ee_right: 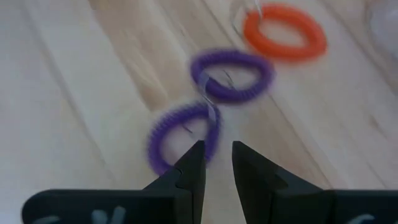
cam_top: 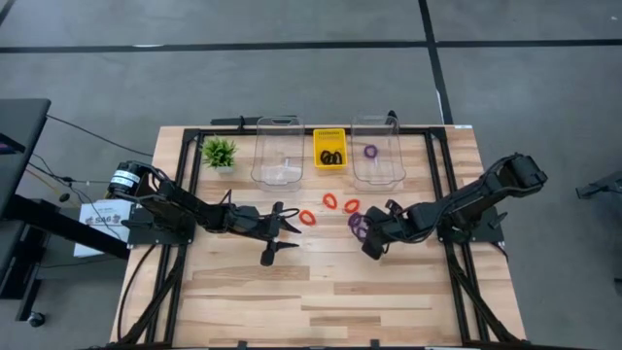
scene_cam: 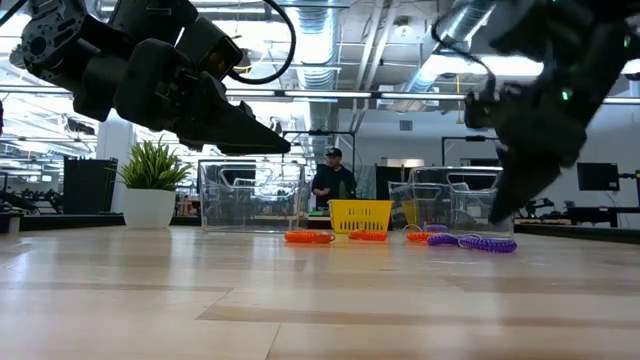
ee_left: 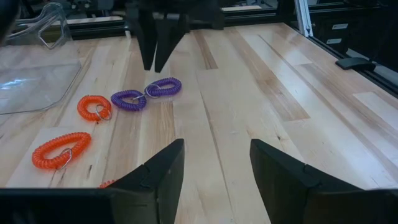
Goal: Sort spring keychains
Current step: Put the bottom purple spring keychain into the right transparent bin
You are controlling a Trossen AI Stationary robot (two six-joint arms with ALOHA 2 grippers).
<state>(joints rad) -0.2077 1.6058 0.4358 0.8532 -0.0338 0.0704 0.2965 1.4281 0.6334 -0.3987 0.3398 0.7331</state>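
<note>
Two purple spring keychains (ee_right: 231,76) (ee_right: 183,134) lie linked flat on the wooden table, with red ones (cam_top: 329,201) (cam_top: 307,218) to their left. My right gripper (ee_right: 217,149) hangs slanting down just above the nearer purple loop. Its fingers stand narrowly open with nothing between them, and in the low view the gripper (scene_cam: 505,205) is clear of the tabletop. My left gripper (cam_top: 277,233) waits partly open left of the red loops, pointing toward the table's right. Black keychains lie in the yellow bin (cam_top: 329,148), and one purple one (cam_top: 370,152) lies in the right clear bin.
Two clear bins (cam_top: 277,151) (cam_top: 377,151) flank the yellow bin along the far edge. A small green plant (cam_top: 219,152) stands at the far left. A person (scene_cam: 333,178) stands in the room behind the table. Bare wood fills the near half of the table (cam_top: 321,301).
</note>
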